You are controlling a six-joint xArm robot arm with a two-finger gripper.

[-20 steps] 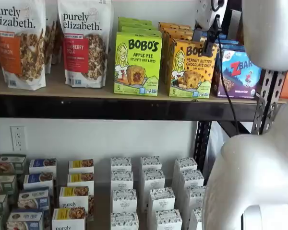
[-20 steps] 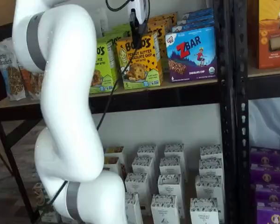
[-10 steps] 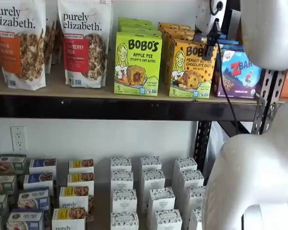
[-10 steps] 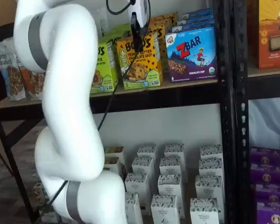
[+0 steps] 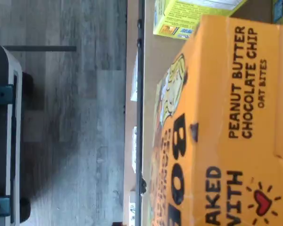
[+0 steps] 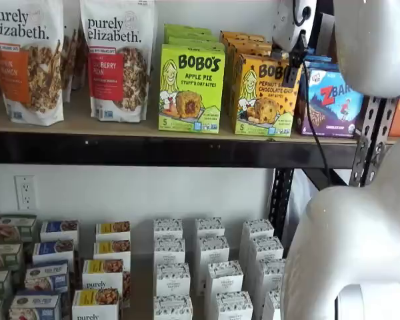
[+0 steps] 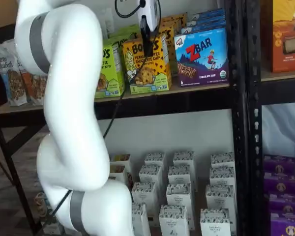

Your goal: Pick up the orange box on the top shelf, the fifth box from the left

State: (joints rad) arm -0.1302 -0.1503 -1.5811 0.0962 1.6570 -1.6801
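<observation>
Your target is the upright yellow-orange Bobo's "Peanut Butter Chocolate Chip" cardboard carton [image 6: 265, 97], with a cartoon woman, an oat-bite picture and a green bottom strip. It stands at the front of the long tan wooden top shelf [image 6: 87, 123]. Up close, its orange top panel [image 5: 236, 136] fills much of the right half of the wrist view.

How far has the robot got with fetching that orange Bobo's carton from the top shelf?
Done: the arm has brought its black-fingered pincer to the front of the yellow-orange Bobo's Peanut Butter Chocolate Chip carton; the right half of the wrist view is mostly filled by that carton. In hand: lining up the grip; whether the fingers are closed cannot be told. Left: gripping and lifting, since the carton stands on the tan wooden top shelf in both shelf views.
</observation>
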